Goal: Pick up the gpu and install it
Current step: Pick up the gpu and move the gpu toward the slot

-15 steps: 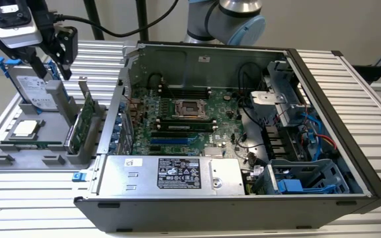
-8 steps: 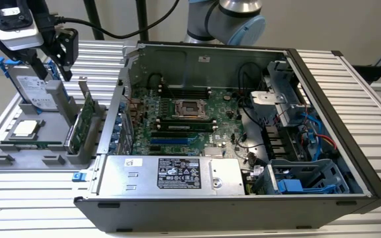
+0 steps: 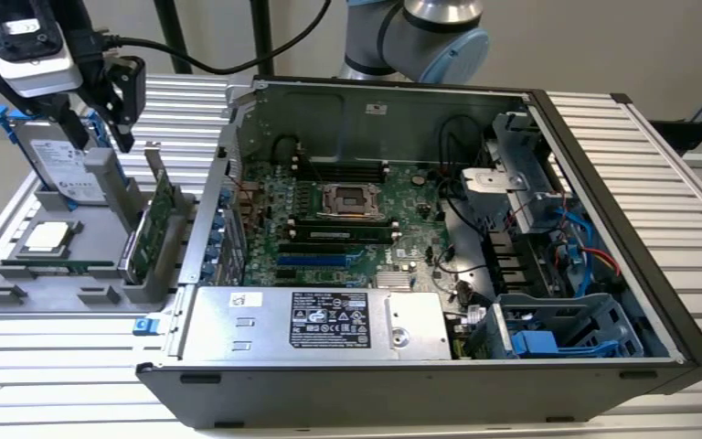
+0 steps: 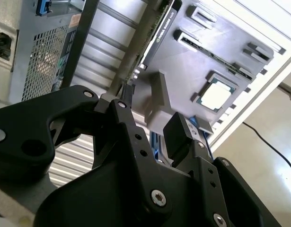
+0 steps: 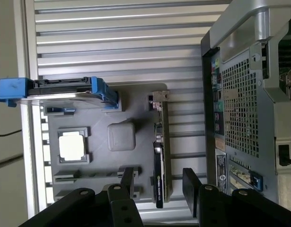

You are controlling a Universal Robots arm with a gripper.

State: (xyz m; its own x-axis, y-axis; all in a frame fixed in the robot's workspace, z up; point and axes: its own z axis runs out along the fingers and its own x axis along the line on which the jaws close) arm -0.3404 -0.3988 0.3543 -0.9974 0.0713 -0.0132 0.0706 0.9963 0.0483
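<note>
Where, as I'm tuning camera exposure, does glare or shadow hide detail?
In the second wrist view the pale floor washes out white and the black gripper looks dark; in the first wrist view the silver computer case glares at its corner; the exterior view is evenly lit.

Pincer (image 4: 152, 113) spread wide over gray tray (image 4: 183, 61); gpu (image 4: 156, 35) standing edge-on in it, processor chip (image 4: 216, 96) nearby.

Nothing legible on the power supply label (image 3: 330, 322)
</note>
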